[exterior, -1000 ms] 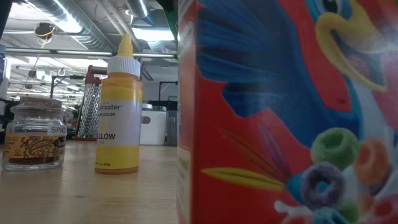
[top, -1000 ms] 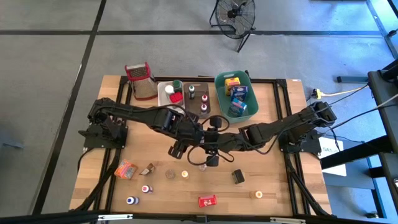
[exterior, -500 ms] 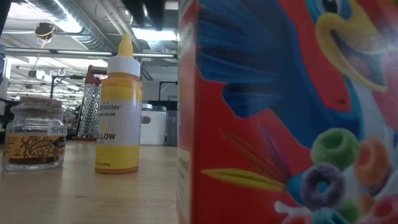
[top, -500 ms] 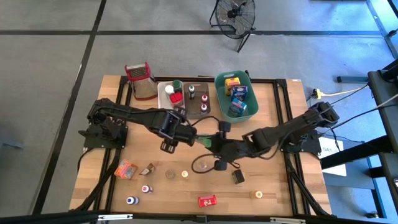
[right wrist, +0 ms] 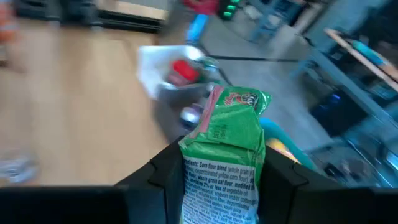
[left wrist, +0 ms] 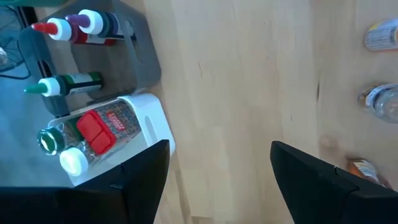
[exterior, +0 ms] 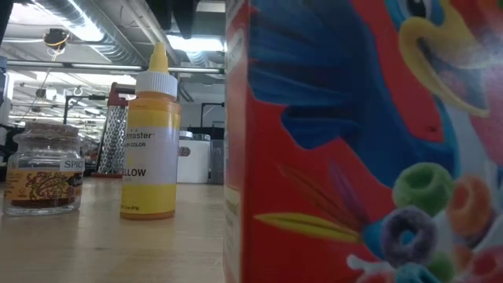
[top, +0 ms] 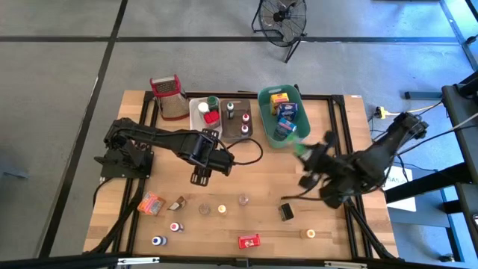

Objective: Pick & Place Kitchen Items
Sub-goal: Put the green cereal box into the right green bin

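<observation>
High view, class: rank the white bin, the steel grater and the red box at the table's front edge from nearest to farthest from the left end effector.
1. White bin, behind the left end effector, toward the table's back.
2. Steel grater, at the back, left of the bin.
3. Red box, at the front edge, off to the right. The last two are close, though.

Open left claw [left wrist: 217,180] over wooden table [left wrist: 249,81], white bin [left wrist: 149,124], brown bin [left wrist: 140,56]

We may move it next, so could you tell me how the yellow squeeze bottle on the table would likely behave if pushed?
The yellow squeeze bottle stands upright, tall on a narrow base, so a high push would probably tip it. Its body looks like smooth plastic, likely somewhat slippery and squeezable. On its side it might roll.
</observation>
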